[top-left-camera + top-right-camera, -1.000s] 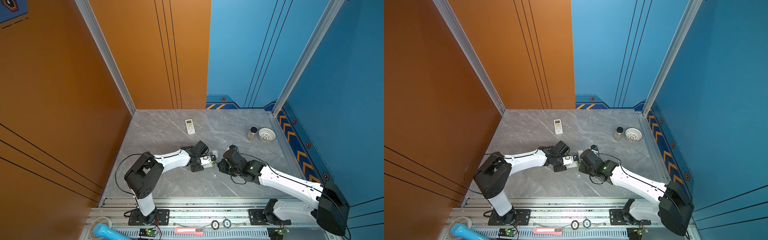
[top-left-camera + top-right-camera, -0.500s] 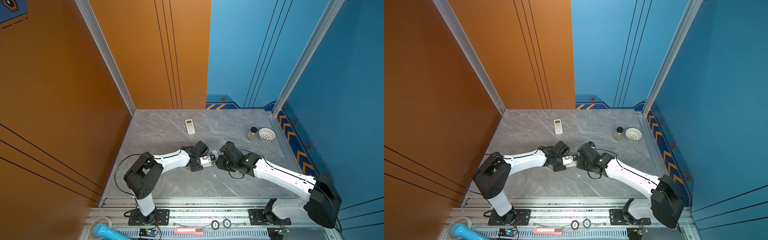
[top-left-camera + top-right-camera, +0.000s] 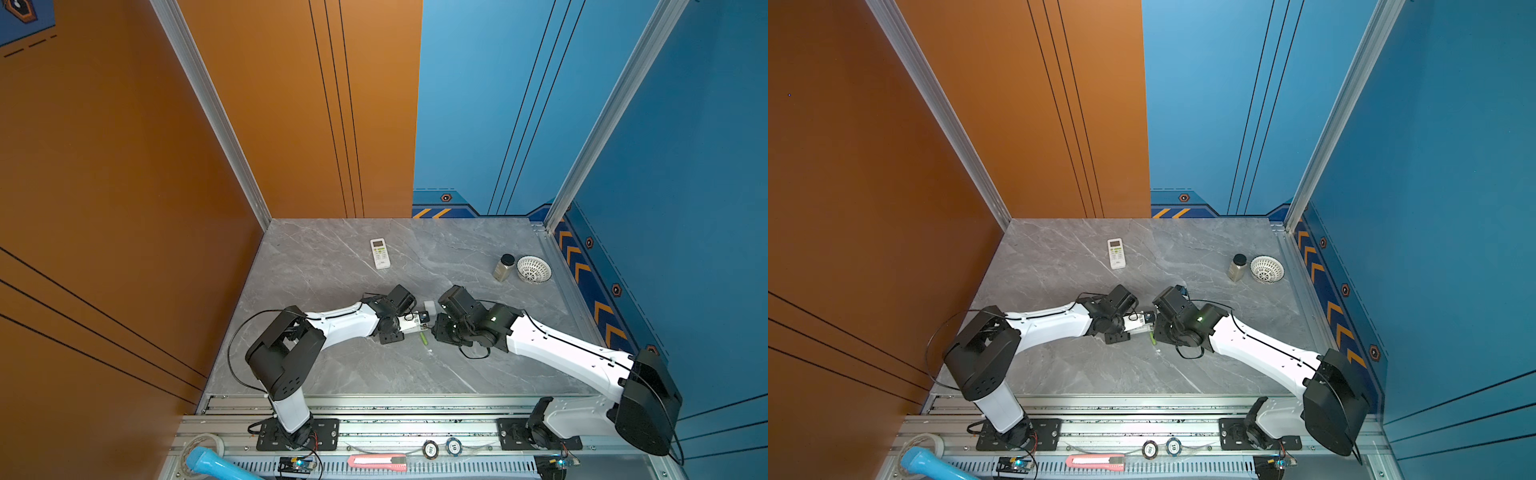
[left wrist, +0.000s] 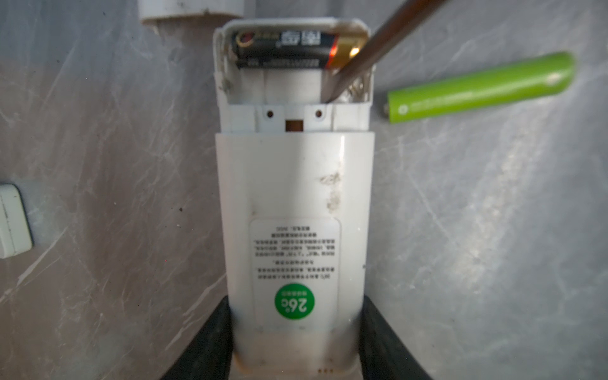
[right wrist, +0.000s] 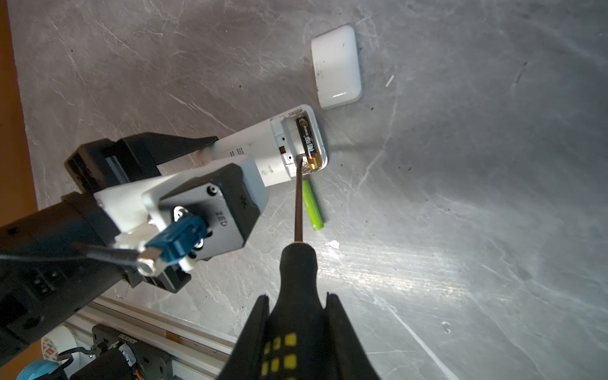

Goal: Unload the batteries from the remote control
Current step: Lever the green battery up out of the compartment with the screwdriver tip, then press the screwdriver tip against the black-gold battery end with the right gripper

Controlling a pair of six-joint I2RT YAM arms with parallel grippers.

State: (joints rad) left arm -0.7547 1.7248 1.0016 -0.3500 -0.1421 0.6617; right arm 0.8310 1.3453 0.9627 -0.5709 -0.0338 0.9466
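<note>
The left gripper clamped the white plastic remote control as the right gripper, closed on a black-and-yellow screwdriver, set its tip beside the seated black, gold-ended battery. The lime-green battery lay alongside, freed. Next, seemingly: pry gently upward.

At tabletop centre the left tool holds the white remote, with the right tool opposite. The lime green battery lies loose at its 5 o'clock. The second remote lies at 11 o'clock.

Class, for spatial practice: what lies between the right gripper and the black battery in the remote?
The screwdriver, held by the right gripper, tip beside the black battery; right wrist view.
</note>
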